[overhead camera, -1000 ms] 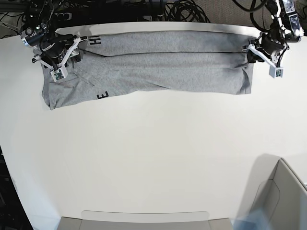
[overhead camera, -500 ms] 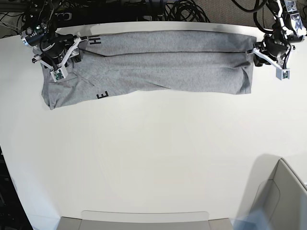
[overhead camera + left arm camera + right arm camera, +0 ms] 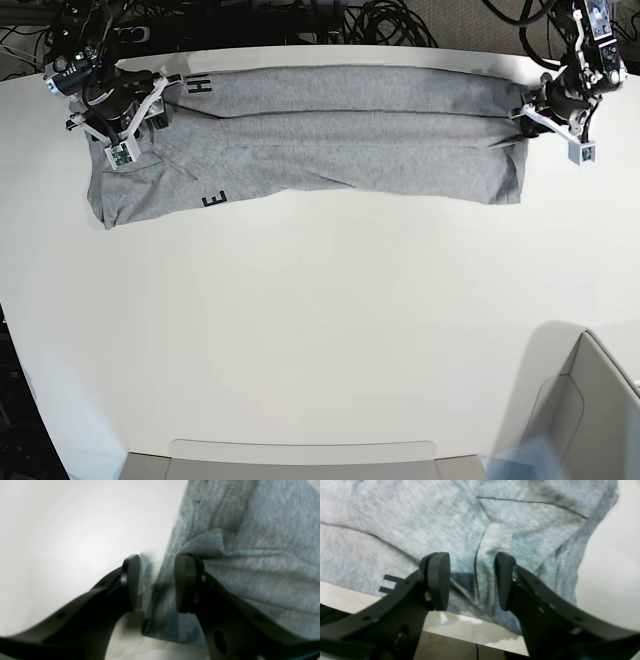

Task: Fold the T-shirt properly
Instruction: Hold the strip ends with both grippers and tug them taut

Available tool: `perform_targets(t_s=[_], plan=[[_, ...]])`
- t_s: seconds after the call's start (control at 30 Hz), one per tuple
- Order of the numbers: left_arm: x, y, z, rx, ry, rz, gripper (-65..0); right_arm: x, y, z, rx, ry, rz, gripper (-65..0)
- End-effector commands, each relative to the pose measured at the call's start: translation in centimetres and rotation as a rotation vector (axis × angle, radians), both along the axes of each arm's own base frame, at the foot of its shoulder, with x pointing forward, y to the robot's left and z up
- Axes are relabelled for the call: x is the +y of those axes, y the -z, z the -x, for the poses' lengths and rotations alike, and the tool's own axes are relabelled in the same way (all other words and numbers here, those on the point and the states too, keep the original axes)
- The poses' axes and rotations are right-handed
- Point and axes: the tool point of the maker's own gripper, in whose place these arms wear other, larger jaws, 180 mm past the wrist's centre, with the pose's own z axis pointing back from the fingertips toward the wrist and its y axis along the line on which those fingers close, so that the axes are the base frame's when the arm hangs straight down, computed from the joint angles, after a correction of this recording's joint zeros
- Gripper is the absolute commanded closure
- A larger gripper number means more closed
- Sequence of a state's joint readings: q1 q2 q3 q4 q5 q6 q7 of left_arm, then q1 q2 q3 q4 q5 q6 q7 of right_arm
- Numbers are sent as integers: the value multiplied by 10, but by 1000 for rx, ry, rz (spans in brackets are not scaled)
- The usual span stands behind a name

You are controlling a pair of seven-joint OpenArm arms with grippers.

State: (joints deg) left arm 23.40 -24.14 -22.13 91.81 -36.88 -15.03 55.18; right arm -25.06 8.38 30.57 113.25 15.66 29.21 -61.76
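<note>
The heather-grey T-shirt [image 3: 340, 140] lies folded lengthwise into a long band along the far edge of the white table [image 3: 320, 320]. Black letters [image 3: 203, 86] show near its left end. My right gripper [image 3: 138, 116] hovers over that left end. In the right wrist view it [image 3: 471, 582] is open, and a raised crease of the shirt [image 3: 395, 525] runs between its fingers. My left gripper [image 3: 530, 112] is at the shirt's right end. In the left wrist view it [image 3: 157, 582] is open and straddles the edge of the shirt [image 3: 262, 555], one finger over bare table.
Black cables [image 3: 390, 22] lie behind the table's far edge. A grey box [image 3: 590, 410] stands at the near right corner. A pale flat tray [image 3: 300, 455] lies along the near edge. The table's far edge [image 3: 470, 632] runs just past the shirt.
The arm at the right of the base view drew outward from the shirt's end, then came back to it. The shirt's right end shifted slightly. The other arm hardly moved.
</note>
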Motion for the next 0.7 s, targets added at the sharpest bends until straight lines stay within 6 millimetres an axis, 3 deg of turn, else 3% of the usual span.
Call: perform_targets(t_s=[0.0, 0.2, 0.33, 0.57, 0.67], plan=[[5, -1, 3, 16, 3, -17, -245, 0, -8, -5, -32, -11, 1, -294], [-19, 25, 14, 55, -22, 162, -233, -1, -9, -7, -37, -11, 2, -294], [-41, 37, 10, 30, 88, 288, -203, -4, -10, -8, -37, -17, 15, -294], [-46, 43, 16, 42, 138, 318, -166, -7, -11, -8, -39, -17, 22, -294], [-53, 45, 18, 56, 154, 329, -99, -6, -11, -8, -38, -18, 21, -294]])
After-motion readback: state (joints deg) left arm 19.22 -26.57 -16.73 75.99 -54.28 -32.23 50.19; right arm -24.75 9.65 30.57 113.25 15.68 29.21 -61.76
